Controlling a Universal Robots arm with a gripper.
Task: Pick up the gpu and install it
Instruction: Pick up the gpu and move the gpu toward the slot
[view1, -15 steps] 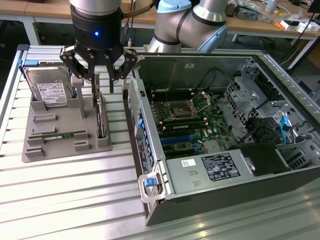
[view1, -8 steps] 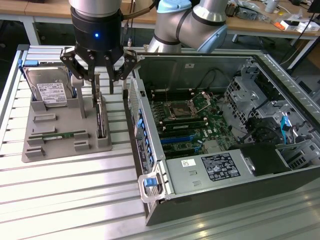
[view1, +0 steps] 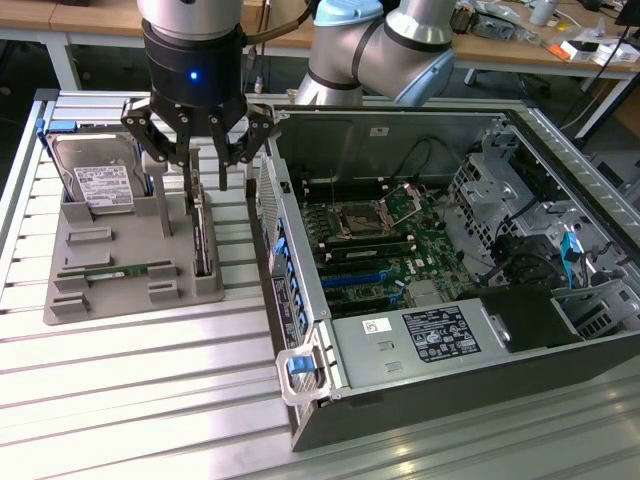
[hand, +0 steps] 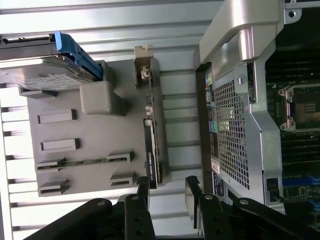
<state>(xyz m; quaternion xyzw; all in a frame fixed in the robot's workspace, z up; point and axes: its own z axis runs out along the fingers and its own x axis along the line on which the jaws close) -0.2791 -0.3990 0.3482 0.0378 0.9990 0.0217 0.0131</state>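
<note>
Desk: Where's the gpu (view1: 203, 240)?
Operator: I see it standing on edge in the grey holder (view1: 120, 295), on the side next to the open computer case (view1: 450, 395). The hard drive (view1: 100, 180) stands in the same holder.
Desk: And the gripper (view1: 208, 182)?
Operator: I have it just above the card, fingers spread apart, holding nothing.

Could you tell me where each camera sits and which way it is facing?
Exterior view: off the arm and raised, looking down on the gray tray, the open computer case and the slatted table. The arm's joints show, and the open tool hangs over the gpu.
Wrist view: on the wrist, looking past the tool down at the gray tray. Its dark fingers show near the gpu.
Shared: tool, gpu, gray tray, hard drive, computer case.
</note>
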